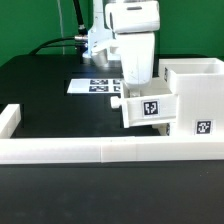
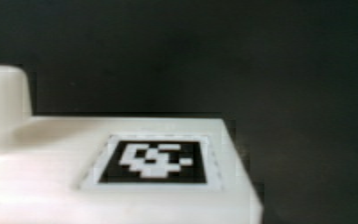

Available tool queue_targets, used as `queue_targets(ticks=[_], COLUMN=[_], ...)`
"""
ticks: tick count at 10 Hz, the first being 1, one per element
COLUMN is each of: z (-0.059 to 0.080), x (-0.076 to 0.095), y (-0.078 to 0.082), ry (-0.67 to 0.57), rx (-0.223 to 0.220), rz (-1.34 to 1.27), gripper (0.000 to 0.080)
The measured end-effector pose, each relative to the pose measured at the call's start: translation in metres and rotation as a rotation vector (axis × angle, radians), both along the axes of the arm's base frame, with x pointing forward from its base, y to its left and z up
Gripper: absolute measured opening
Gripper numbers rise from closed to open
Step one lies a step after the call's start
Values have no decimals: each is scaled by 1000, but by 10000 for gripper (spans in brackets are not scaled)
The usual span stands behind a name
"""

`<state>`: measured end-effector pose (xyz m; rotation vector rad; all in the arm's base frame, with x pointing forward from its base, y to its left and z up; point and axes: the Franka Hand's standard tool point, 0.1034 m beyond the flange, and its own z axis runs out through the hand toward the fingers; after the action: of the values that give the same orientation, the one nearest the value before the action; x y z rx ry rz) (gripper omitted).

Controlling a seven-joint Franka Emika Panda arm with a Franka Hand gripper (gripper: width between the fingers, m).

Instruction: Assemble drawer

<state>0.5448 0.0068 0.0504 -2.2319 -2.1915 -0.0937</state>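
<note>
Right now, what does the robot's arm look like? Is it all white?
Mostly white. The arm's end is a chunky, boxy white block with rounded edges and a pale grey band near its top. Behind it sits a white and silvery bracket, with black cables trailing off toward the exterior view's left. No stickers or markings show on the arm itself. The claw's fingers are hidden.

The arm (image 1: pixel 112 38) comes down from 12 o'clock, almost vertical, in the exterior view. Its white wrist housing (image 1: pixel 135 40) points straight down. The gripper (image 1: pixel 140 88) is mostly hidden, so its jaw state is unclear.
</note>
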Motion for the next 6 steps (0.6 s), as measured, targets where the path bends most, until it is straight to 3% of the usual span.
queue_targets(ticks=[6], z=[-2], x=[-2], y=[3], ry=[17], rx=[-3], rz=[-78], gripper=[44])
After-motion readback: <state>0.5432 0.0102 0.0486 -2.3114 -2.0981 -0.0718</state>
